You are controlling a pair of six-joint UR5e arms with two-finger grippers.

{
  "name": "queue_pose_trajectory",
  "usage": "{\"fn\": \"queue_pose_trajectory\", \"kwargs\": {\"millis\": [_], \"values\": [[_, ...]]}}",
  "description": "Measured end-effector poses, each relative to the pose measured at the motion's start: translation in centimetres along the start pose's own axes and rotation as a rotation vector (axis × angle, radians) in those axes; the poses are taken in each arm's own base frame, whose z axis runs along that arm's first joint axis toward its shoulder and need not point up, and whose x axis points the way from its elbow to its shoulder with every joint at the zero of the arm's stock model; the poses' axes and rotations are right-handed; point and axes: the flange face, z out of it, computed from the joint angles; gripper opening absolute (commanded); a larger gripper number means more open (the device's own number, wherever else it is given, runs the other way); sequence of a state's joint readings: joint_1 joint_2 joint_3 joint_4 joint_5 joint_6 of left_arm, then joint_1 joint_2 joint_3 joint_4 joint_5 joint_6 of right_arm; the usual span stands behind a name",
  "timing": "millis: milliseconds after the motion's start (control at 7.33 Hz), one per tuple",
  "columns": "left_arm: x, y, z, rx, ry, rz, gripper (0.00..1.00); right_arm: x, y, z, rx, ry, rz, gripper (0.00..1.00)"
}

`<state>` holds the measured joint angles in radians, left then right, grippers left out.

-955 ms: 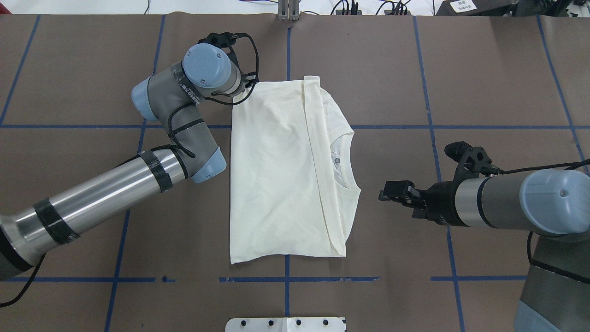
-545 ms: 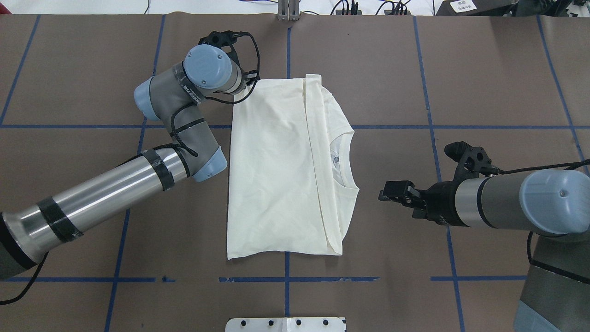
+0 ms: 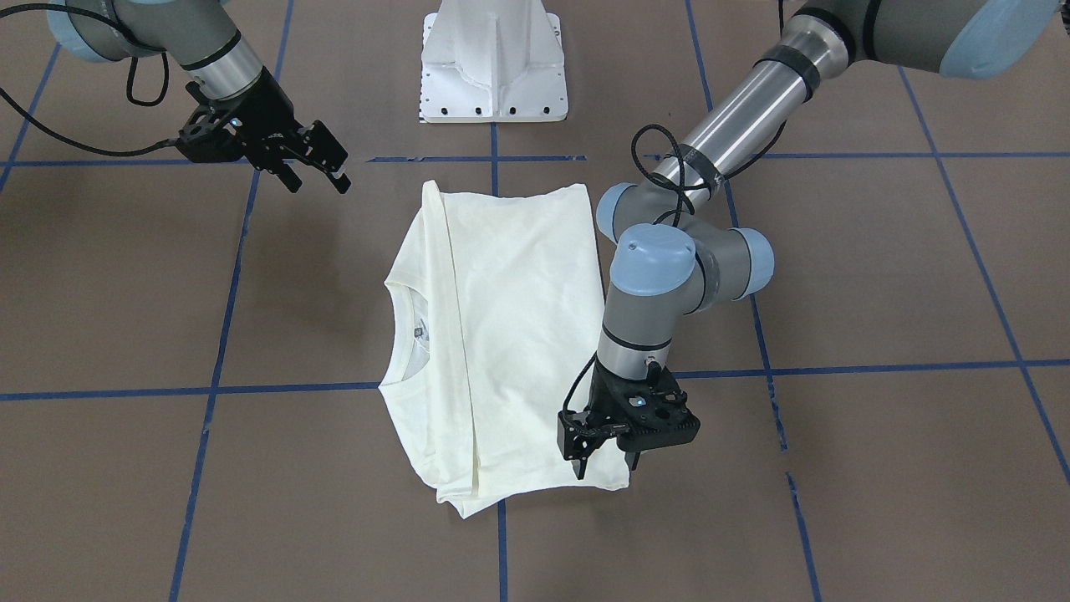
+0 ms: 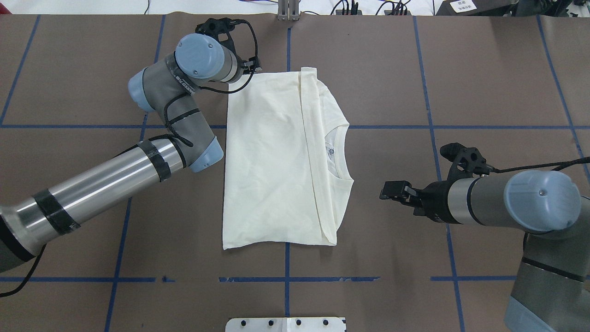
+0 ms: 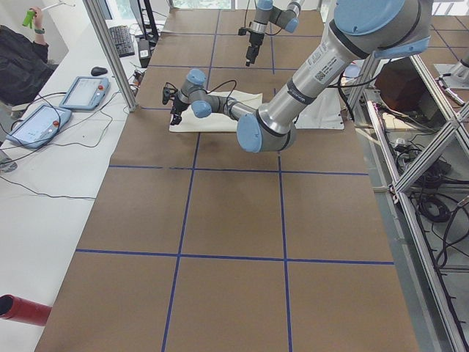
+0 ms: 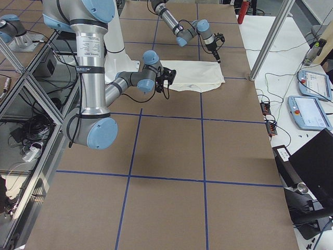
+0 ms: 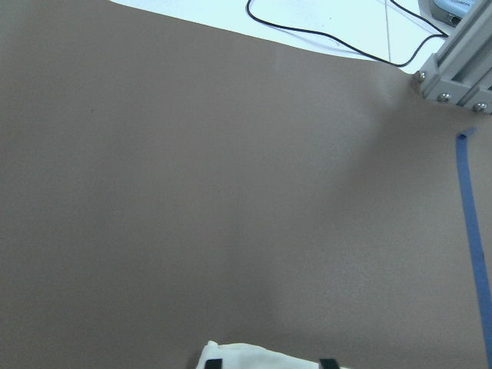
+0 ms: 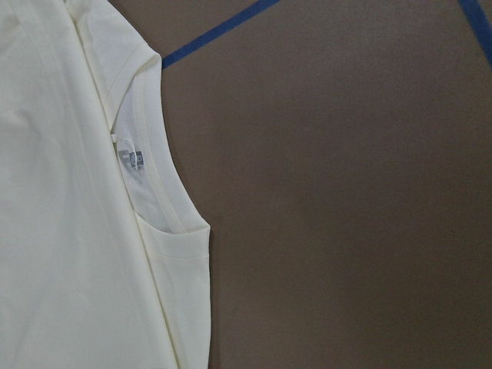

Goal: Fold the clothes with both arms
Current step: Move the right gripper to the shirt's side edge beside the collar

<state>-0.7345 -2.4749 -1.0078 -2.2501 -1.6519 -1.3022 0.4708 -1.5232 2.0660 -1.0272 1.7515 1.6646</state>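
The brown table (image 4: 392, 69) with blue tape lines (image 4: 428, 92) bears the folded cream T-shirt (image 4: 272, 161) at its centre, the left gripper (image 3: 603, 470) opening over the shirt's far corner beside the left arm (image 4: 152, 120), the right gripper (image 3: 316, 171) open, apart from the neckline.

We are seeing bright, even light from above, with soft shadows lying close under both arms. Glare is streaking the left arm (image 4: 101, 184)'s polished tube. Everything is staying sharp, though the T-shirt (image 4: 276, 161) is nearly washing out, its folds faint.
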Motion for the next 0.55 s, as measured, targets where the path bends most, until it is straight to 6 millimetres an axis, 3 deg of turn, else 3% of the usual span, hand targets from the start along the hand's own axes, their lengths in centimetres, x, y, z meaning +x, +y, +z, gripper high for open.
{"fn": "queue_pose_trajectory", "kwargs": {"millis": [136, 273, 545], "values": [[0.4, 0.5, -1.6, -0.061, 0.000, 0.002, 1.00, -1.9, 0.2, 1.1, 0.012, 0.050, -0.032, 1.00], [0.1, 1.2, -4.2, -0.101, -0.017, 0.017, 1.00, -5.2, 0.9, 2.2, 0.022, 0.113, -0.064, 1.00], [-2.7, 2.9, -11.0, -0.133, -0.038, 0.074, 1.00, -11.0, 3.3, 5.1, 0.028, 0.226, -0.184, 1.00]]}}
